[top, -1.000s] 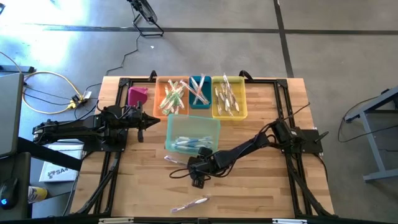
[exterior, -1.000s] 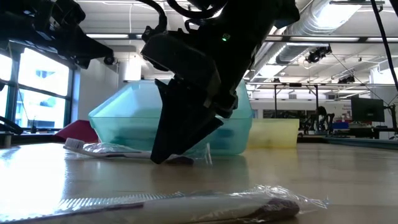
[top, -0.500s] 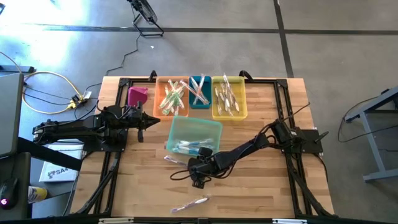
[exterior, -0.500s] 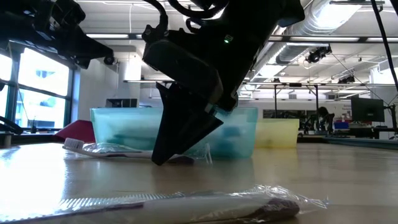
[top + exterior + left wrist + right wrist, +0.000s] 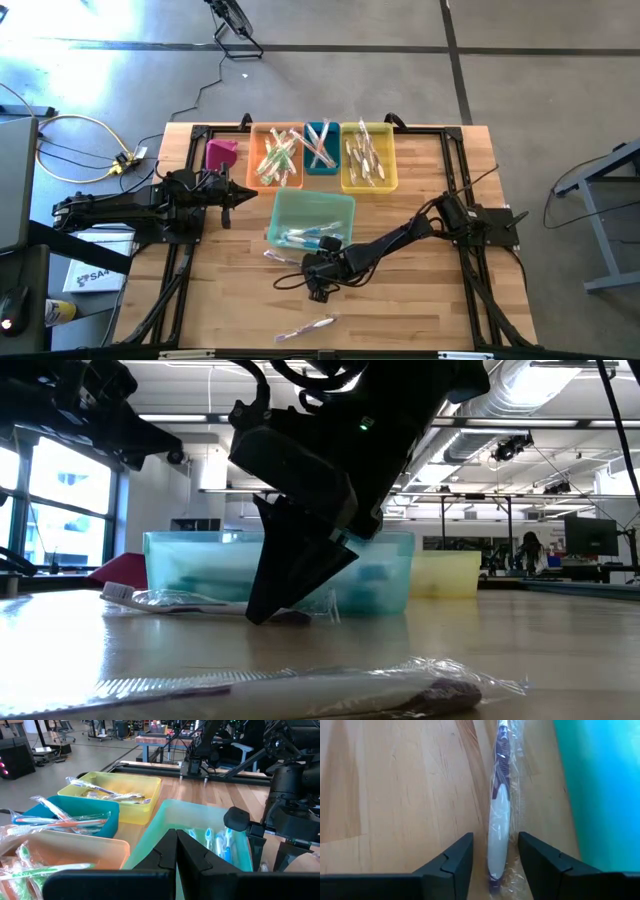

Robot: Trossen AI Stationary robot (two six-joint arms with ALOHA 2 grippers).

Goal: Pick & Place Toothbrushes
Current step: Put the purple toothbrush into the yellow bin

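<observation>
Right gripper (image 5: 491,857) straddling a wrapped toothbrush (image 5: 497,827) just beside the teal bin (image 5: 311,207).
Its fingers stand apart on either side of the handle, on the table (image 5: 420,310). Left gripper (image 5: 243,195) waits shut, beside that bin.

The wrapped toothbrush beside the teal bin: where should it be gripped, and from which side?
Grip the wrapped toothbrush across its handle's thick middle, coming straight down from above. It lies flat on the table, alongside the teal bin. The right tool already straddles it, fingers open either side.
</observation>
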